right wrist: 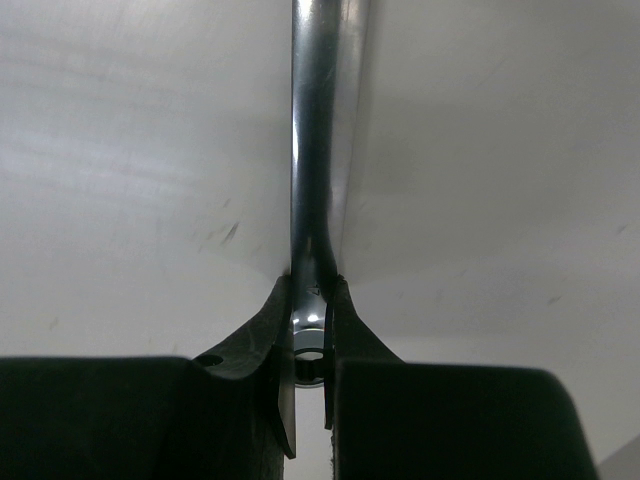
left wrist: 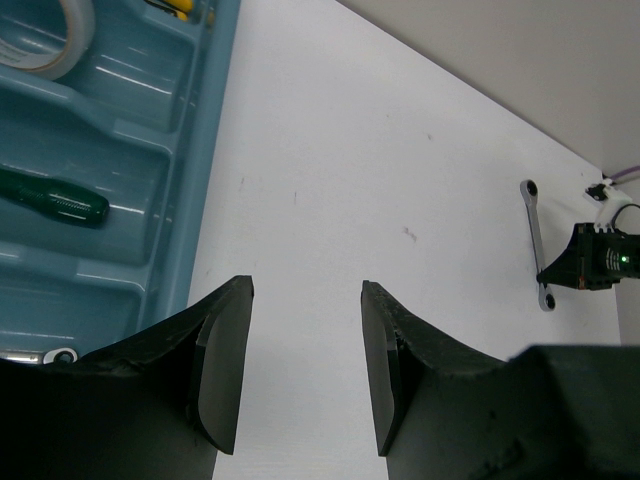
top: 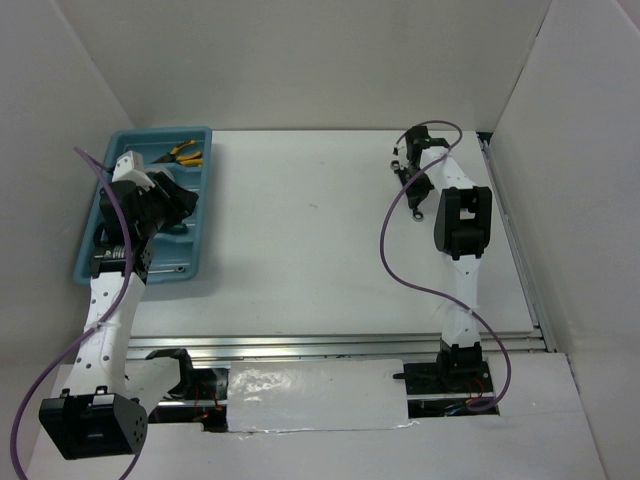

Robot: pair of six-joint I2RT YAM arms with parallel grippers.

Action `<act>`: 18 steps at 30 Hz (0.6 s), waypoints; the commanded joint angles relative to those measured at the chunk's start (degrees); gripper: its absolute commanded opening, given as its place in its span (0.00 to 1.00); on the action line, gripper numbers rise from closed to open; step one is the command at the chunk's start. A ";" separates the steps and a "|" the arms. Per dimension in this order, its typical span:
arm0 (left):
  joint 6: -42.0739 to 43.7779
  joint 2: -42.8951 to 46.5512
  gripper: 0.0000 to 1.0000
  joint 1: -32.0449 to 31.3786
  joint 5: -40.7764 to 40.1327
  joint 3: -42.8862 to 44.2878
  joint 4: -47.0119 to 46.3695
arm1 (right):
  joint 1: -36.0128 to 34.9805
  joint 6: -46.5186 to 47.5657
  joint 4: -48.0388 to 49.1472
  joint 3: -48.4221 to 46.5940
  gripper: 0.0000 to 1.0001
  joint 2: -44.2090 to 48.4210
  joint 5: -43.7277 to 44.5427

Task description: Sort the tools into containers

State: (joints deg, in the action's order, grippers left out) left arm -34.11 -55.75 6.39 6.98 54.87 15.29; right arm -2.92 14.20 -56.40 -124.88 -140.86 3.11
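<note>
Pinching slim glossy steel wrench, right pincer

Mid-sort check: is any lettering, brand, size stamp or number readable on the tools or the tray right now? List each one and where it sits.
No readable text in any view.
wrench, held in the right gripper: bare shiny shank, no size stamp legible.
tape ring, screwdriver, tray: no print shows.
pliers: too small to tell.
</note>
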 commanded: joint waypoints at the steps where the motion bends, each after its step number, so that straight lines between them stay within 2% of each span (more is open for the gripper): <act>1: 3.34 1.25 0.59 -0.77 4.78 -0.46 -3.77 | -4.37 6.43 1.56 10.25 0.00 7.84 0.67; 3: 5.79 1.87 0.57 -1.73 9.87 -2.57 -5.44 | -7.09 7.16 0.42 12.82 0.00 10.24 -1.35; 6: 7.92 2.22 0.50 -4.72 11.12 -4.94 -7.03 | -9.72 6.81 -3.18 11.77 0.00 12.62 -4.77; 8: 5.64 1.87 0.49 -5.95 10.33 -6.96 -7.29 | -11.93 5.58 -4.76 10.89 0.00 13.85 -8.29; 10: 2.04 1.69 0.49 -10.15 8.06 -10.11 -8.07 | -14.55 4.09 -7.14 10.88 0.00 14.64 -11.71; 13: -5.25 3.00 0.59 -13.85 7.34 -15.30 -12.28 | -17.90 1.63 -7.93 12.46 0.00 16.14 -16.80; 16: -12.46 2.58 0.62 -17.71 5.85 -22.07 -18.44 | -21.41 -1.44 -8.20 12.56 0.00 16.84 -22.07; 18: -17.28 0.83 0.67 -19.31 6.81 -23.05 -21.87 | -22.91 -3.56 -8.90 11.86 0.00 16.23 -24.46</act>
State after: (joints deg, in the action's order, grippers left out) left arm -42.04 -54.13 -10.74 13.85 32.86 2.76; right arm -24.01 14.48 -62.70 -112.49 -129.19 -13.76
